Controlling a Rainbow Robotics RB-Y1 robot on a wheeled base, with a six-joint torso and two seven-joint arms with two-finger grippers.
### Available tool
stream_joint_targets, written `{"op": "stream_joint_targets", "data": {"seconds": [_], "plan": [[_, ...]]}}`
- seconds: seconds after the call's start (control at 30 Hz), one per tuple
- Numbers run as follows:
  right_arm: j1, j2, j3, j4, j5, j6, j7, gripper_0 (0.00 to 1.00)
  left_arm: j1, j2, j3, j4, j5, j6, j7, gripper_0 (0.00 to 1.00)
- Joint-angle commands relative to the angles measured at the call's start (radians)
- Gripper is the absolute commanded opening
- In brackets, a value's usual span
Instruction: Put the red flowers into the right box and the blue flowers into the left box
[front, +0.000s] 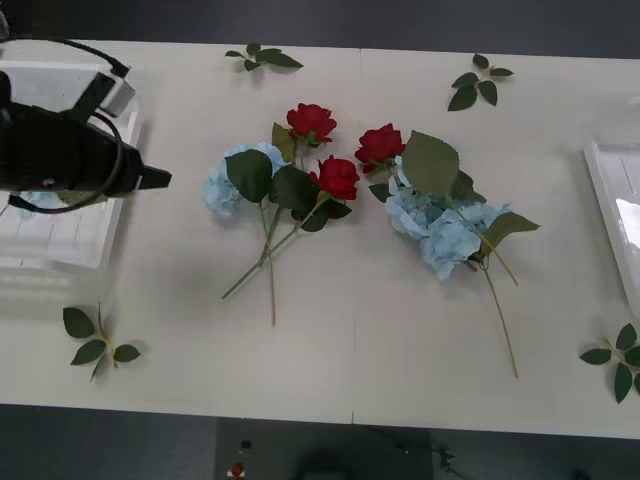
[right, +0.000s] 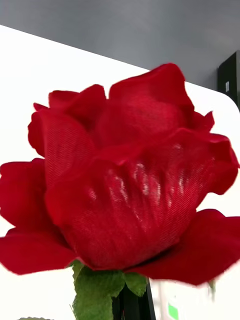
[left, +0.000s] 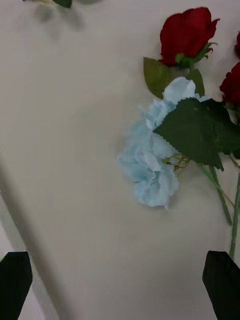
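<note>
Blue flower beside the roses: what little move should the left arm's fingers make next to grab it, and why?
Probably reach the left gripper forward and down toward the blue flower. Its fingers are open and empty, and the flower lies on the table ahead. A green leaf covers one side, so aim for the bare petals.

The right box (front: 612, 205) is cut off by the front view's right edge. The left arm covers part of the left box (front: 60, 240). A leaf hides part of the left blue cluster (front: 222, 185)
</note>
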Motion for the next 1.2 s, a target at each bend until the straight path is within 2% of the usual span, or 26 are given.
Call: {"op": "stream_joint_targets", "data": {"seconds": [0.03, 0.07, 0.1, 0.17, 0.4, 0.53, 0.7, 0.97, 1.2], "plan": [[-0.021, -0.006, -0.006, -0.003, 0.013, -0.014, 0.007, 0.04, -0.025, -0.095, -0.026, 0.055, -0.115, -0.005, 0.164, 1.0], [-0.023, -0.006, -0.006, -0.005, 0.014, -0.014, 0.003, 0.33, -0.031, -0.119, -0.035, 0.071, -0.147, -0.009, 0.182, 1.0], [-0.021, -0.007, -0.006, -0.006, 0.014, -0.014, 0.0, 0.53, -0.034, -0.131, -0.038, 0.077, -0.165, -0.009, 0.19, 1.0], [-0.021, -0.006, -0.006, -0.009, 0.011, -0.014, -0.006, 1.0, -0.045, -0.181, -0.054, 0.094, -0.24, -0.009, 0.235, 1.0], [-0.021, -0.006, -0.006, -0.015, 0.005, -0.016, -0.016, 1.0, -0.072, -0.283, -0.107, 0.106, -0.464, -0.008, 0.406, 1.0], [-0.021, -0.006, -0.006, -0.032, -0.003, -0.01, -0.022, 1.0, -0.103, -0.335, -0.198, 0.107, -0.652, -0.005, 0.561, 1.0], [-0.021, -0.012, -0.046, -0.075, -0.078, 0.116, -0.04, 1.0, -0.132, -0.381, -0.311, 0.107, -0.877, 0.034, 0.808, 1.0], [-0.02, -0.026, -0.114, -0.152, -0.28, 0.363, -0.068, 1.0, -0.12, -0.363, -0.328, 0.107, -0.754, 0.034, 1.091, 1.0], [-0.012, -0.026, -0.115, -0.241, -0.385, 0.452, -0.152, 1.0, -0.12, -0.355, -0.325, 0.107, -0.675, 0.023, 1.316, 1.0]]}}
